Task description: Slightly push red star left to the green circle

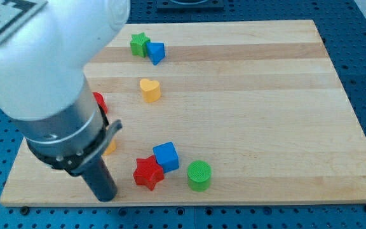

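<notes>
The red star (148, 172) lies near the view's bottom edge of the wooden board, touching the blue cube (166, 156) at its upper right. The green circle (199, 175) stands a short gap to the red star's right. My tip (106, 196) is at the lower end of the dark rod, on the board a little to the left of the red star and slightly lower, not touching it.
A yellow heart (149, 90) lies mid-board. A green star (139, 44) and a blue triangle (156, 52) sit together near the top. A red block (99, 102) and a yellow block (110, 147) are partly hidden behind the arm. The board's bottom edge (189, 203) is close.
</notes>
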